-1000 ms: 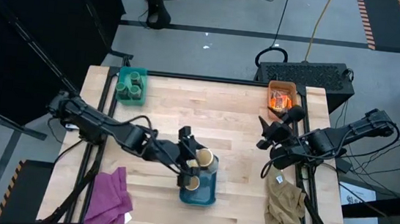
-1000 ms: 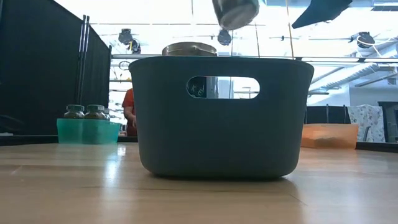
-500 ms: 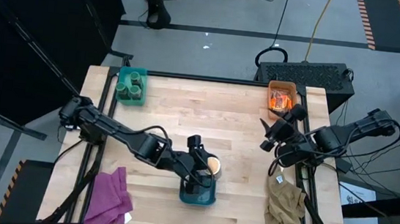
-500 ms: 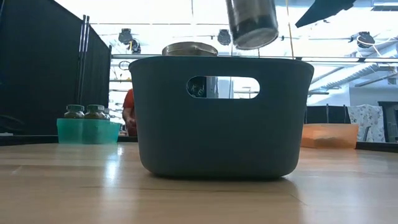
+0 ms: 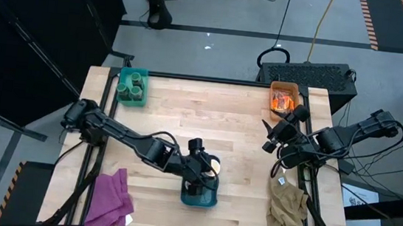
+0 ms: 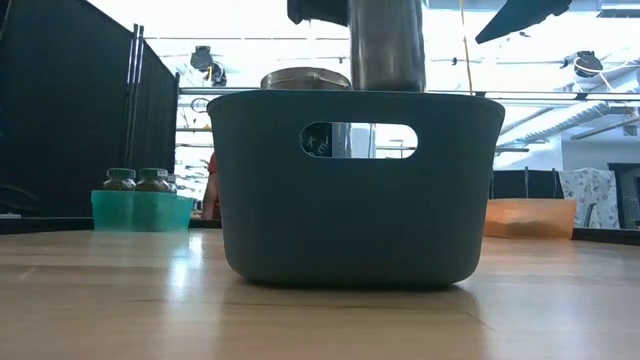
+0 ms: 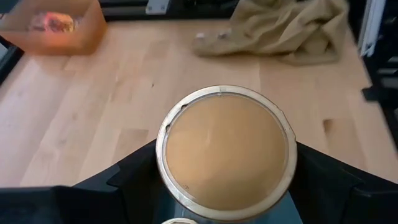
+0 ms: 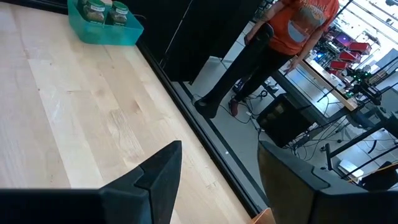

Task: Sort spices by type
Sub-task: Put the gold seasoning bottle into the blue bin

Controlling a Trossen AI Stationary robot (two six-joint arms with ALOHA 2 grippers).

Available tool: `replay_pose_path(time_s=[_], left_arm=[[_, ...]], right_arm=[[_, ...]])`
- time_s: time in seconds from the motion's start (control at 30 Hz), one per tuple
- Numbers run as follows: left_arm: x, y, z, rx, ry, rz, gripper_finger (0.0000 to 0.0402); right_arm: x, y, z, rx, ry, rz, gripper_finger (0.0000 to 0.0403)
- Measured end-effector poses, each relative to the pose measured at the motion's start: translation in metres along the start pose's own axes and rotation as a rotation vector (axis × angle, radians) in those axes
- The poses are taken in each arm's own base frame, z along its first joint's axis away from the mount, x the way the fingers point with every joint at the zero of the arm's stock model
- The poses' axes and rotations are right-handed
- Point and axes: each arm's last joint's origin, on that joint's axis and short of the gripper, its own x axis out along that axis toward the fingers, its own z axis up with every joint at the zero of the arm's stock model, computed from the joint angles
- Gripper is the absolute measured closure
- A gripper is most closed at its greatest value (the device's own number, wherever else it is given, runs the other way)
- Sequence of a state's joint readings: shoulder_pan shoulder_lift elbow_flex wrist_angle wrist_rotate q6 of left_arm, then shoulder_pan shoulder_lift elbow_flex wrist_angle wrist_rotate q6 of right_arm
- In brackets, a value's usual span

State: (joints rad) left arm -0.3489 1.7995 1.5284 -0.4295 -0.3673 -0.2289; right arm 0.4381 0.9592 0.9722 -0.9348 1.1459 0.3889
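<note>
High view: my left gripper [image 5: 206, 167] sits over the dark teal bin [image 5: 199, 194] near the desk's [image 5: 208, 121] front edge, jaws clamped on a cream-top jar [image 5: 212, 164]. Green jars [image 5: 131, 85] stand in the teal tray [image 5: 120, 95] at the back left corner, orange packets [image 5: 282, 101] in the orange bin [image 5: 275, 87] at the back right. My right gripper [image 5: 270, 134] hangs above the desk's right side, jaws parted, nothing in them. Purple cloth [image 5: 108, 200] front left, khaki cloth [image 5: 286, 209] front right.

Low view: the held jar [image 6: 386, 45] is upright, its lower part down inside the bin [image 6: 355, 190]; another jar's top [image 6: 305, 78] shows behind the rim.

Left wrist view: cream lid [image 7: 226, 151] fills the space between my fingers [image 7: 124, 180].

Right wrist view: empty fingers [image 8: 163, 177] apart; a person [image 8: 292, 28] stands beyond the desk.
</note>
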Motion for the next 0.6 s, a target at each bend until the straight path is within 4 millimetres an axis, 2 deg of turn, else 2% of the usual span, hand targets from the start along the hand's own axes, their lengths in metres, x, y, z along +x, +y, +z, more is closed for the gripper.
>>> replay_pose_path(time_s=[0.2,0.6], left_arm=[[0.017,-0.003,-0.01,0.022,0.047,0.013,0.0114],[0.018,0.001,-0.011,0.018,0.066,0.028,0.0114]], right_arm=[[0.0,0.0,0.0,0.0,0.0,0.0,0.0209],[0.0,0.0,0.0,-0.002,0.001,-0.001,0.0209]])
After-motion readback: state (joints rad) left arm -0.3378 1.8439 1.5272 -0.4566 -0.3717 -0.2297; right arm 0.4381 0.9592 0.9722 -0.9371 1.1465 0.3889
